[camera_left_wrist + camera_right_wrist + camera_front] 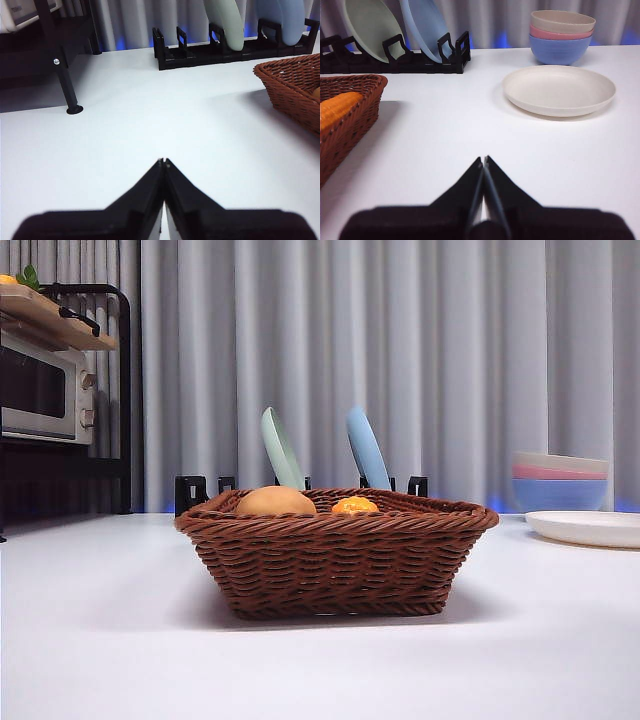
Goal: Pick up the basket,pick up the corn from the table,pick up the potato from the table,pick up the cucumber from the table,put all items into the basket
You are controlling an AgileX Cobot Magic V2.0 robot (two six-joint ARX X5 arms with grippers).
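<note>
The brown wicker basket (340, 555) stands on the white table in the middle of the front view. The tan potato (275, 502) and the orange-yellow corn (355, 505) lie inside it, showing above the rim. The cucumber is hidden. My left gripper (164, 161) is shut and empty over bare table, with the basket's corner (295, 85) off to one side. My right gripper (483, 160) is shut and empty over bare table; the basket's rim (350, 85) and the corn (337, 110) show at the edge of that view.
A black dish rack (300, 485) with a green plate (282, 448) and a blue plate (367, 448) stands behind the basket. A cream plate (585, 528) and stacked bowls (560, 480) are at the right. A toaster oven (45, 390) on a black shelf is at the left.
</note>
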